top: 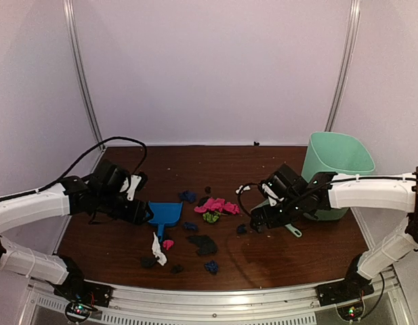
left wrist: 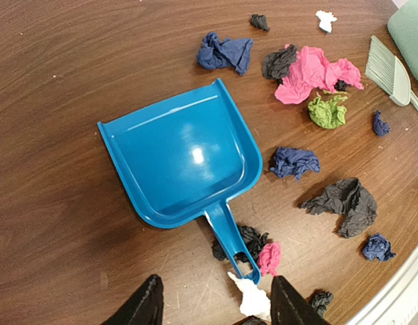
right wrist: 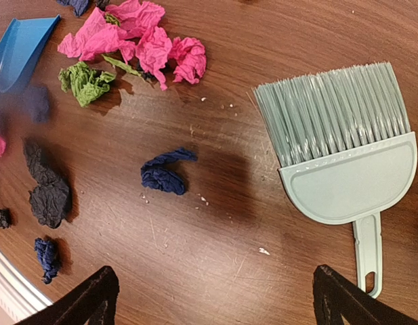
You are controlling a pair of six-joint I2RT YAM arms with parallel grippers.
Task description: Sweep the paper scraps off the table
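At the tool pick-up stage, judging by the blue dustpan (left wrist: 181,159) and the mint-green brush (right wrist: 344,169) lying flat and loose on the table (top: 276,261). No sweeping done yet, with the paper scraps (top: 213,205) strewn over the middle of the tabletop between the two tools: pink and green wads clumped farther back, dark blue and black ones spilling toward the near rail, a few tucked right against the dustpan handle (left wrist: 229,237). With the left gripper (left wrist: 215,301) spread and holding nothing above that handle's near end, come straight down astride it, clear of the black, pink and white wads crowding it if possible, and close on plastic only, never on paper. With the right gripper (right wrist: 219,305) spread wide and likewise empty, and the brush handle (right wrist: 368,254) just outside its gap, shift sideways first until centred on that thin stem, then sink low before closing, given so flat a handle, probably with little to pinch. Once both are gripped, turn the pan's open lip toward the clump, hold it pressed to the wood, and draw the bristles leftward in short strokes, presumably for tipping afterwards into the mint-green bin (top: 337,159) at the right.
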